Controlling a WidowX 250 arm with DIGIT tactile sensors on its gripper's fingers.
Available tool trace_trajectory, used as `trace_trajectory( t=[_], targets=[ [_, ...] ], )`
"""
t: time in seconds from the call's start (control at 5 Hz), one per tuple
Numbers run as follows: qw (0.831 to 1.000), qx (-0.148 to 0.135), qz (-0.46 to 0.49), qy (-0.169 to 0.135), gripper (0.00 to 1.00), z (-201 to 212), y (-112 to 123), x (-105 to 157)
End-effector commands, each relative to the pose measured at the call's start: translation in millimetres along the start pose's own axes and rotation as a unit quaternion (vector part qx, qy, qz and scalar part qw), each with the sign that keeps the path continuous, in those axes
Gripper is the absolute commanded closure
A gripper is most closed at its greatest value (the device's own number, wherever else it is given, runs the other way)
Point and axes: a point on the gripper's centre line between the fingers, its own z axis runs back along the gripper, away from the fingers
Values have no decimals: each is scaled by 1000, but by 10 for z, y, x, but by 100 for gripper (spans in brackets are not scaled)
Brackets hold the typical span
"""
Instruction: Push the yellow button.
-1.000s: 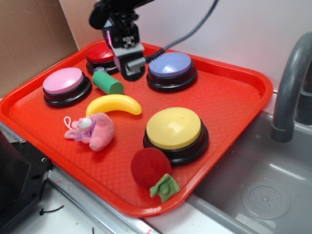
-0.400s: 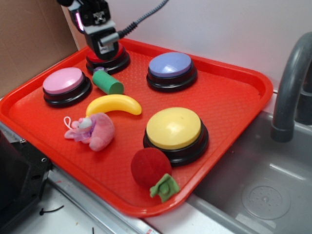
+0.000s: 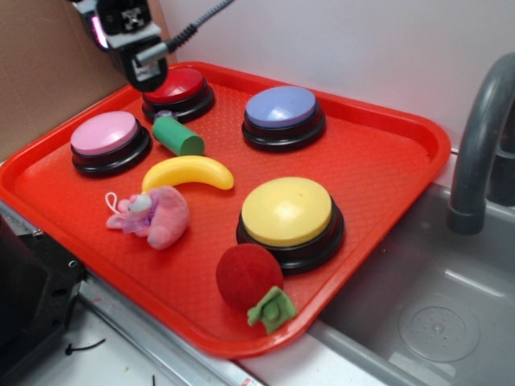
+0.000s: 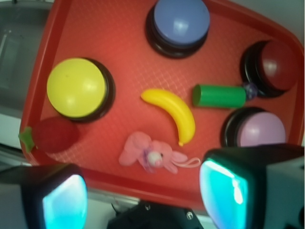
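Up at the far left corner, gripper (image 3: 143, 71) raised above the tray (image 3: 378, 153), poised over the rim just beside the red button (image 3: 177, 90). Fingers (image 4: 224, 186) spread wide in the wrist view, glowing teal pads well apart, nothing held between them. Empty and open, then.

Down on the tray, yellow button (image 3: 288, 213) sitting toward the near right side, well apart from the gripper, pale yellow dome on a black base, biggest of the four. Untouched, nothing resting on it. In the wrist view, same yellow button (image 4: 76, 88) at upper left of the frame, near the tray's edge.

Right beside it on the near side, red plush fruit (image 3: 248, 275) with a green leaf, touching or almost touching the button's base. Yellow banana (image 3: 189, 171) lying to the left of the button, curved, near but apart. Pink plush toy (image 3: 154, 215) just below the banana. Green cylinder (image 3: 179, 137) on its side between the red button and the banana. Pink button (image 3: 109, 141) at the left edge, blue button (image 3: 283, 115) at the back middle.

Tray resting partly over a grey sink (image 3: 434, 314), grey faucet (image 3: 479, 145) rising at right. Brown cardboard (image 3: 48, 64) behind the tray at left, white wall behind the rest.
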Motion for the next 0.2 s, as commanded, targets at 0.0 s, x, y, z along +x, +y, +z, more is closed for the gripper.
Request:
trace_trajectory(
  t=[0.0],
  targets=[
    [1000, -18, 22, -6, 0, 59, -16, -73]
  ],
)
